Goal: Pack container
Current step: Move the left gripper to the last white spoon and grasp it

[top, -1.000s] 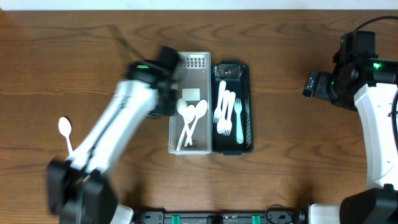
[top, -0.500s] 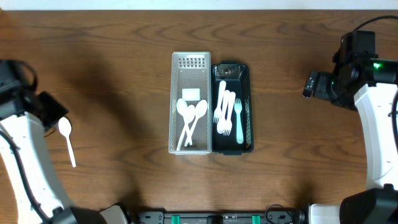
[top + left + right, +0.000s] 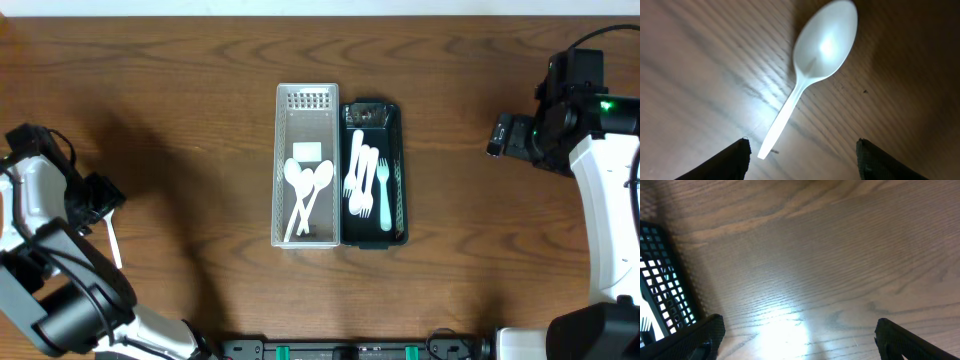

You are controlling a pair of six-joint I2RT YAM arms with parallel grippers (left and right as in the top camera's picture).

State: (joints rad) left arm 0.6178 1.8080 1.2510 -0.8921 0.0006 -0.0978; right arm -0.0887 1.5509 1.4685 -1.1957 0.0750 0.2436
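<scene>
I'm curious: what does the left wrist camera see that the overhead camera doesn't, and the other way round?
Only the left wrist: the loose white spoon whole, bowl and handle, lying just ahead of the open left end effector. Only the overhead: the white basket of spoons, the black basket of forks beside it, and the right arm. Both: the wooden table and that spoon, though from above only its handle shows past the left arm.
</scene>
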